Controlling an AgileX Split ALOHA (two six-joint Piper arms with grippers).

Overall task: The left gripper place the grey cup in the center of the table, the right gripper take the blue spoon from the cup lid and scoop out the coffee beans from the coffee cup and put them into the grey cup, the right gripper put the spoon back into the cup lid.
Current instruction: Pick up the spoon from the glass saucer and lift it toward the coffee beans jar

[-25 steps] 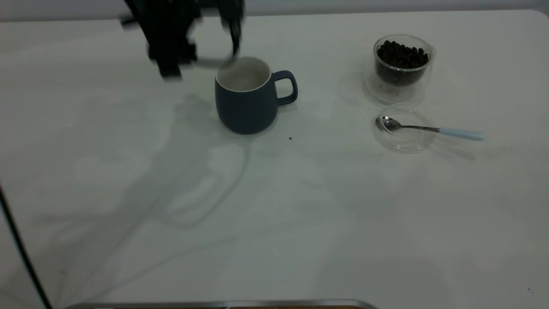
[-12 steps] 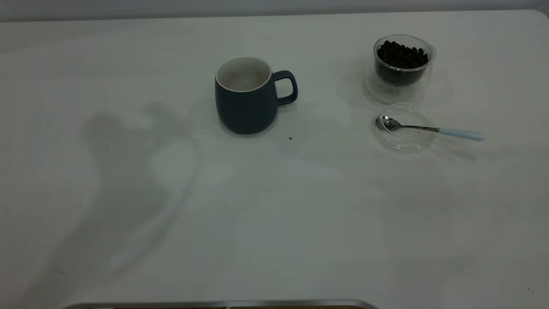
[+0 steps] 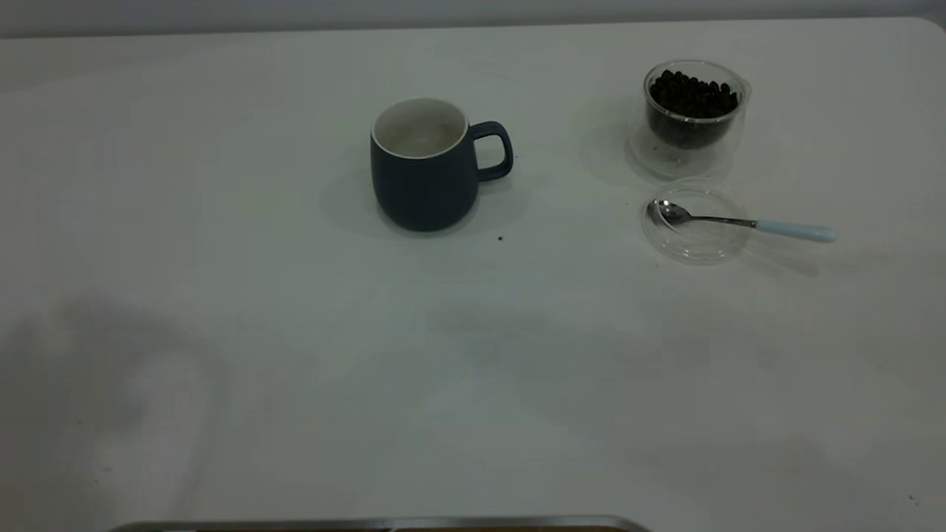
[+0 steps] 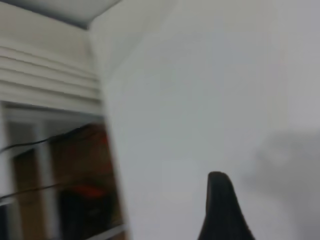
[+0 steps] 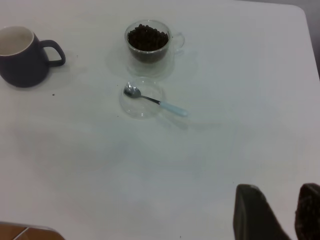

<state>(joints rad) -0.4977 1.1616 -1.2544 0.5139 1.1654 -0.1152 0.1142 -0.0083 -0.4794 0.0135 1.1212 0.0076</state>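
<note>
The grey cup (image 3: 424, 168) stands upright on the white tabletop (image 3: 295, 369), handle toward the coffee cup (image 3: 691, 117), which holds the coffee beans (image 3: 692, 94). Just beside that glass lies the cup lid (image 3: 695, 224), the blue spoon (image 3: 743, 222) resting with its bowl in the lid and its handle jutting past the rim. The right end effector (image 5: 282, 210) hovers released, fingers apart, well clear of the spoon. The left end effector (image 4: 222, 210) hangs over the tabletop's edge, its grip open and empty.
</note>
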